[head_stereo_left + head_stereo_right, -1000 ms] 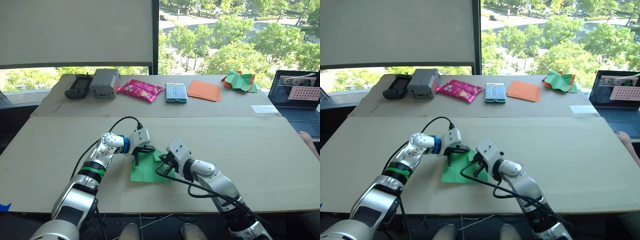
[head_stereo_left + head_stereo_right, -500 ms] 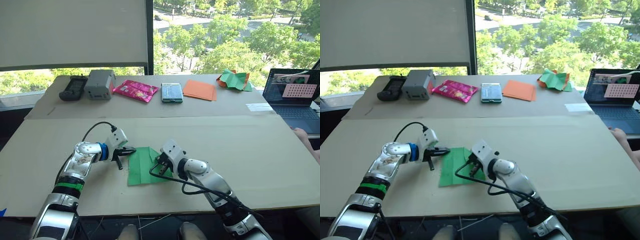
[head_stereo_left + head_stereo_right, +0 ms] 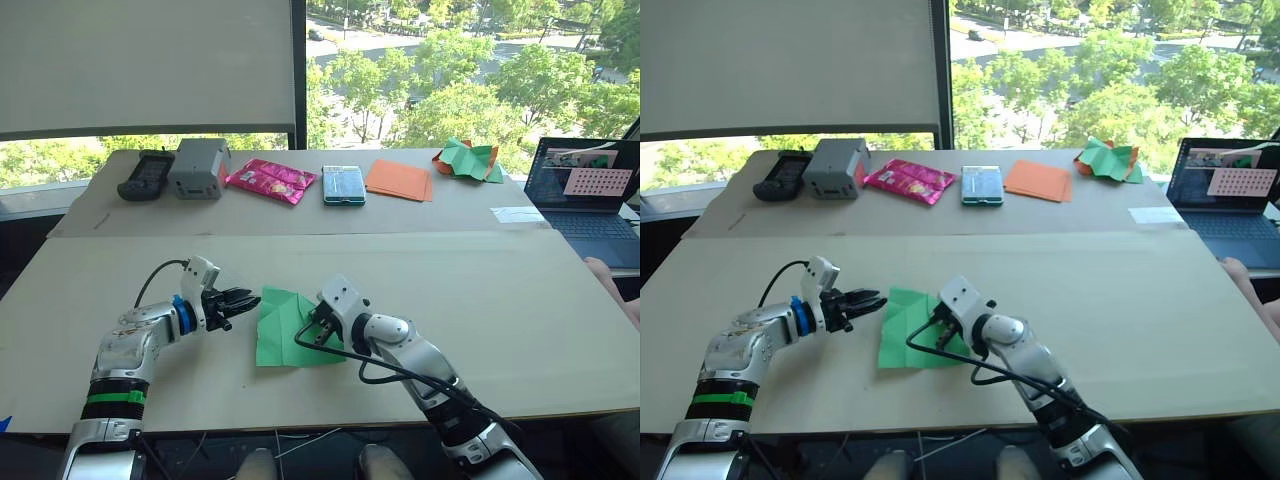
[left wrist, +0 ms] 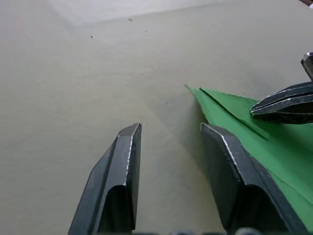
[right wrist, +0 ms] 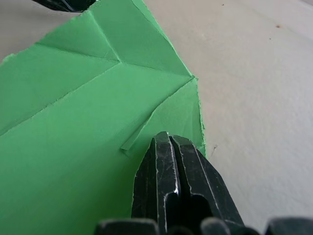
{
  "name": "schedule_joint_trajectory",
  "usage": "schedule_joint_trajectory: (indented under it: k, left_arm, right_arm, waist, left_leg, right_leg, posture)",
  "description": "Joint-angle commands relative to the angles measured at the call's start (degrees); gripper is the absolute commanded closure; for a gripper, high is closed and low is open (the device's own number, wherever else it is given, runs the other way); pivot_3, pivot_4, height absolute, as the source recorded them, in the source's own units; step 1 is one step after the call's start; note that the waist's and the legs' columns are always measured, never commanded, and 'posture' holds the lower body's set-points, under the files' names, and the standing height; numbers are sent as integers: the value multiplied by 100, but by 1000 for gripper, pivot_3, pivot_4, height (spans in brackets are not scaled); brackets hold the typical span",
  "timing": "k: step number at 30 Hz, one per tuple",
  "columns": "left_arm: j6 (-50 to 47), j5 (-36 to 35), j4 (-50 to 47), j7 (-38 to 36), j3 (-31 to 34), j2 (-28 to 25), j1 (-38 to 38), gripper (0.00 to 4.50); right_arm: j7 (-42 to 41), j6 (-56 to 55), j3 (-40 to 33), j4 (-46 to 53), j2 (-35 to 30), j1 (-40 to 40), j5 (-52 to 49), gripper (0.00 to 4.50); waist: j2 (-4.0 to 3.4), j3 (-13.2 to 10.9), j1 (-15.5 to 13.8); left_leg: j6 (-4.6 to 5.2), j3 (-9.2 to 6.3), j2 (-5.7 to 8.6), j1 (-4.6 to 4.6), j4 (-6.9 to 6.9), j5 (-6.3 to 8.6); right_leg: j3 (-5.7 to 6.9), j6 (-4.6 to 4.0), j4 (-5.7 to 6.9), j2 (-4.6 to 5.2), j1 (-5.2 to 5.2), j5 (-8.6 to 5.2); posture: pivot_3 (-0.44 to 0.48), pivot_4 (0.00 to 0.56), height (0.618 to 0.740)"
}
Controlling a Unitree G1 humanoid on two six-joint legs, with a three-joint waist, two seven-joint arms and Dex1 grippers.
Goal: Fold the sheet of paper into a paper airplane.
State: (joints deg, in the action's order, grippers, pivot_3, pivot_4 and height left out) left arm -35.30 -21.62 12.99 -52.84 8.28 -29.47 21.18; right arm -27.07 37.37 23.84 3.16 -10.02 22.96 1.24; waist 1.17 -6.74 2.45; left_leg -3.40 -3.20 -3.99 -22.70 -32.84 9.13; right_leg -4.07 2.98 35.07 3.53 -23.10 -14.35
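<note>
The sheet of paper [image 3: 285, 325] is bright green with crease lines and a folded top corner. It lies flat on the near tabletop. My left gripper [image 3: 238, 299] hovers just off its left edge, open, with nothing between the fingers [image 4: 124, 161]; the paper's pointed corner [image 4: 195, 91] lies beyond them. My right gripper [image 3: 320, 331] is shut, its tips resting on the sheet [image 5: 78, 107] by a small folded flap near the right edge.
On the far table stand a black device [image 3: 145, 173], a grey box [image 3: 200, 167], a pink packet [image 3: 272, 180], a teal box [image 3: 343, 185], orange sheets [image 3: 403, 180] and a crumpled green-and-orange heap [image 3: 467, 160]. A laptop [image 3: 590, 195] and a person's hand [image 3: 612, 277] are at the right.
My left gripper has drawn back to the left, off the green sheet, and opened. The right gripper has stayed shut on the sheet. The camera shifted.
</note>
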Motion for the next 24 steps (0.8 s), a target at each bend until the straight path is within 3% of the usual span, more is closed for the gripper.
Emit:
schedule_joint_trajectory:
  k: [1,10,18,24]
  left_arm:
    - [-157,-258,-127,76,108,53,100,1335]
    - [-476,-446,-341,331,-89,384,88,1335]
    - [-455,-665,-455,373,51,345,101,1335]
    - [-80,-278,-713,273,-567,299,-110,1335]
  right_arm:
    - [47,168,110,-175,-21,-86,126,4500]
    - [100,145,132,-233,-1,-64,186,4500]
    - [137,117,155,-269,11,-56,192,4500]
    - [162,94,155,-328,35,-10,180,4500]
  waist:
    - [0,0,0]
    - [3,2,0]
    - [3,2,-1]
    - [0,2,-5]
  left_leg:
    - [0,0,0,0,0,0]
    - [0,0,1,1,0,0]
    - [0,0,1,1,0,0]
    - [-1,0,1,1,0,0]
  right_leg:
    - [0,0,0,0,0,0]
    - [0,-1,-1,0,1,0]
    - [0,-1,-3,0,1,1]
    - [-1,-1,-5,0,1,0]
  posture:
    - [0,150,706]
    - [0,150,706]
    - [0,150,706]
    - [0,150,706]
